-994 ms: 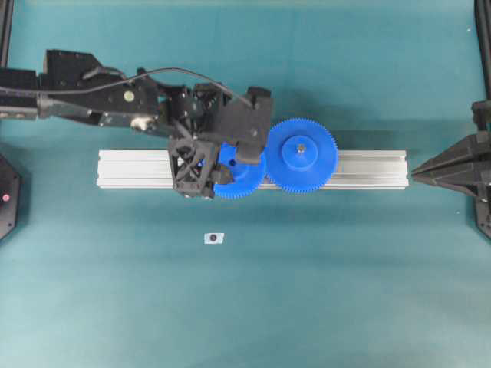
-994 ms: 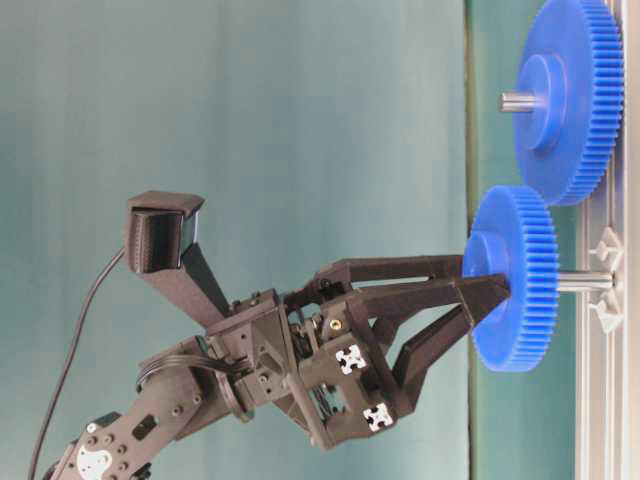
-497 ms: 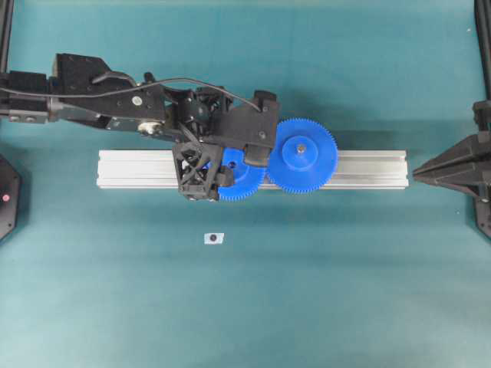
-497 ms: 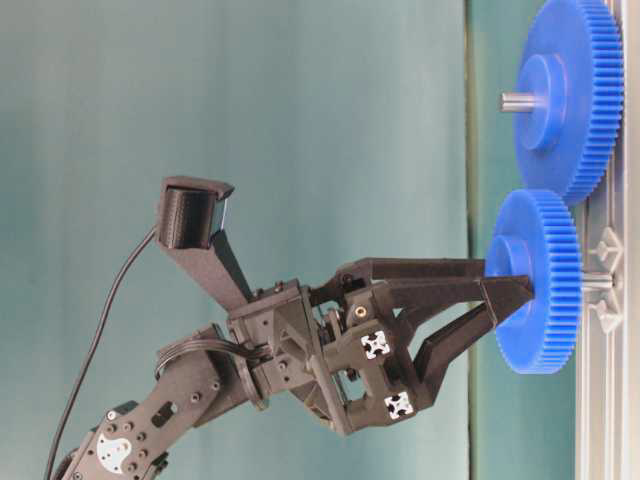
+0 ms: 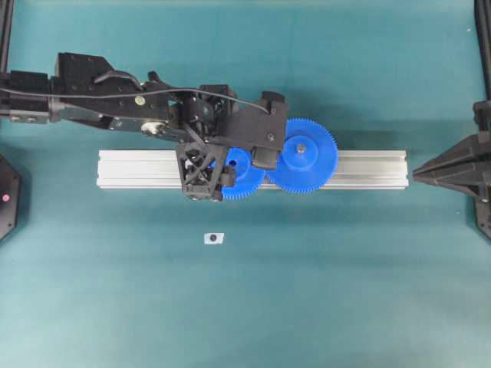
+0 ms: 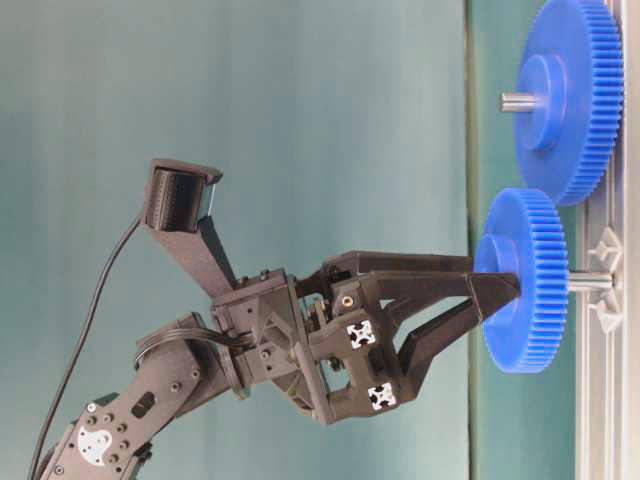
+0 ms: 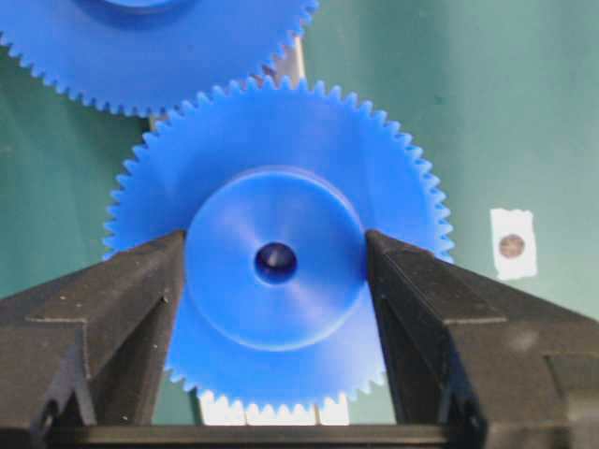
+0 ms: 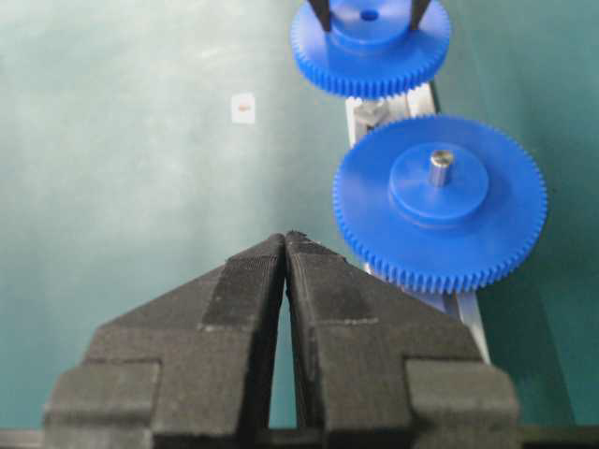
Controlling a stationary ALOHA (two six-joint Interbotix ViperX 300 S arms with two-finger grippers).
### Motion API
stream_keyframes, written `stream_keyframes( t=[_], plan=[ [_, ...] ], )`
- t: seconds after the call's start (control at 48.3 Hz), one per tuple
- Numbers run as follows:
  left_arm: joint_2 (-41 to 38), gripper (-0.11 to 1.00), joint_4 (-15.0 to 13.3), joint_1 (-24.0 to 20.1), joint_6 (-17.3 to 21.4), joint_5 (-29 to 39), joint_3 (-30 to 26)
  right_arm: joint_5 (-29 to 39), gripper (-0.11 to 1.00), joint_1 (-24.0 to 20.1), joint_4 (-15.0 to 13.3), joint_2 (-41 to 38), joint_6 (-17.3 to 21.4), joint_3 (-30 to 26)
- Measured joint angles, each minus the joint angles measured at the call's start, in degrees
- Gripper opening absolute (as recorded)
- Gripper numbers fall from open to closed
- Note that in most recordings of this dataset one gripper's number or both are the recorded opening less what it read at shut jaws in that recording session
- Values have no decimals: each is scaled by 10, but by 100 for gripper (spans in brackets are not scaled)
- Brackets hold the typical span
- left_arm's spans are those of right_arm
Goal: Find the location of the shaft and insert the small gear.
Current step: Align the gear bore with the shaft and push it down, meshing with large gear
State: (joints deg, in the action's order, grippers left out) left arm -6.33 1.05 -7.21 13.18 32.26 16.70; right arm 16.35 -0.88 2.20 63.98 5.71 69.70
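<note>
My left gripper (image 6: 497, 291) is shut on the raised hub of the small gear (image 6: 530, 280), one finger on each side of the hub (image 7: 276, 262). The blue gear sits on the grey shaft (image 6: 590, 282), which sticks out of the aluminium rail (image 6: 605, 400). A short length of shaft shows between gear and rail. From overhead the small gear (image 5: 244, 175) is partly hidden under the left gripper (image 5: 234, 162), its teeth next to the larger gear (image 5: 305, 156). My right gripper (image 8: 284, 238) is shut and empty, off the rail's right end (image 5: 416, 173).
The larger blue gear (image 6: 565, 100) sits on its own pin on the same rail (image 5: 368, 169). A small white tag with a dark dot (image 5: 213, 238) lies on the teal mat in front of the rail.
The left gripper pushed the small gear along the shaft toward the rail, then eased it back slightly. From overhead the arm shifted right. The right gripper stayed still.
</note>
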Motion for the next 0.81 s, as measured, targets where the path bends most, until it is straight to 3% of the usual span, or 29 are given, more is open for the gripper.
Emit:
stream_keyframes(
  t=[0.104,0.186,0.249,0.622,0.808],
  plan=[
    [-3,68,0,1,-18,1,-1,-1,12,-1,0,0,0,0],
    [-9,84,1,2,-38,0,-4,-1,12,0,0,0,0,-1],
    [-15,89,0,1,-49,0,-5,-1,12,0,0,0,0,0],
    [4,89,1,28,-77,-5,-21,0,12,0,0,2,0,0],
    [47,88,1,33,-117,-33,12,-1,12,-1,0,3,1,1]
  ],
)
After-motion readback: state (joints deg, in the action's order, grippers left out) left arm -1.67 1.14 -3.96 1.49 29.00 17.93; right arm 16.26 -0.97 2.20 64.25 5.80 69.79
